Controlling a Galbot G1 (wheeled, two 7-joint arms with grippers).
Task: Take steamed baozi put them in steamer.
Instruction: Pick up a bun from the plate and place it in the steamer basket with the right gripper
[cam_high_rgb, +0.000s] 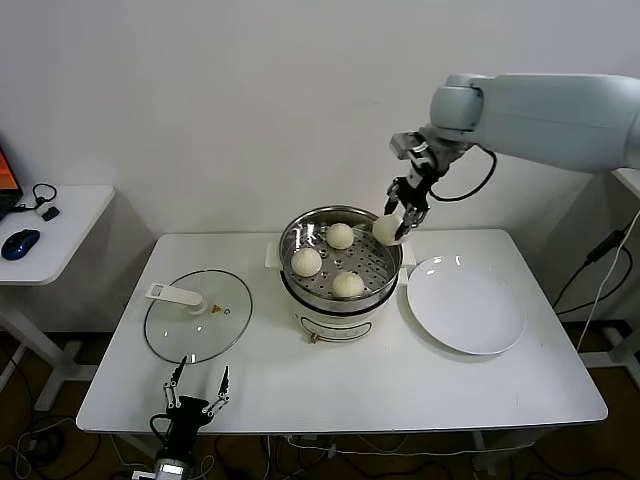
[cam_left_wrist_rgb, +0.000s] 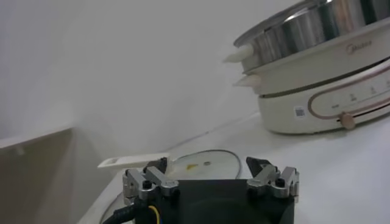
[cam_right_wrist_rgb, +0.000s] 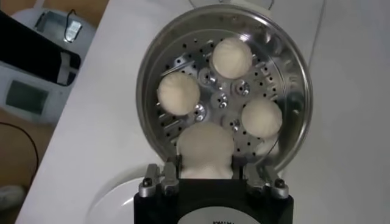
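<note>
The shiny steamer (cam_high_rgb: 290, 245) sits on its white cooker base mid-table, holding three cream-white baozi (cam_high_rgb: 340, 236) (cam_high_rgb: 306, 262) (cam_high_rgb: 348, 285). My right gripper (cam_high_rgb: 397, 229) hangs over the steamer's right rim, shut on another baozi (cam_high_rgb: 386, 230). In the right wrist view that held baozi (cam_right_wrist_rgb: 205, 149) fills the space between the fingers, above the steamer's perforated floor (cam_right_wrist_rgb: 231, 97), with the other three spread around it. My left gripper (cam_high_rgb: 197, 387) is parked low at the table's front edge, fingers spread and empty, and in the left wrist view the gripper (cam_left_wrist_rgb: 210, 170) faces the lid.
A glass lid (cam_high_rgb: 197, 315) with a white handle lies left of the cooker. A bare white plate (cam_high_rgb: 466, 304) lies to the right of it. A side table (cam_high_rgb: 70, 215) with a mouse stands at far left.
</note>
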